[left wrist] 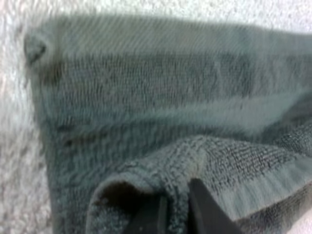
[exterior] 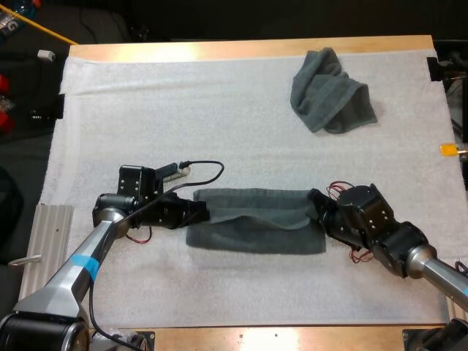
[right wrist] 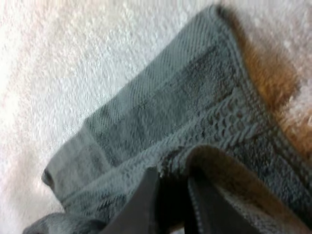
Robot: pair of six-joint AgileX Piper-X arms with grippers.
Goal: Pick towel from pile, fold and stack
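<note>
A dark grey-green towel point(exterior: 256, 223) lies stretched across the middle of the mat, its upper layer partly folded over. My left gripper point(exterior: 205, 210) is shut on the towel's left edge; the left wrist view has the two black fingers point(left wrist: 200, 209) pinching a rolled fold of the towel point(left wrist: 161, 107). At the right end, my right gripper point(exterior: 316, 205) is shut on the opposite edge, its fingers point(right wrist: 204, 204) clamping a raised fold of the towel point(right wrist: 185, 107). A crumpled towel point(exterior: 330, 91) sits at the far right of the mat.
The white mat point(exterior: 183, 117) covers most of the wooden table point(exterior: 219, 50). A ribbed metal plate point(exterior: 51, 241) lies at the mat's left edge.
</note>
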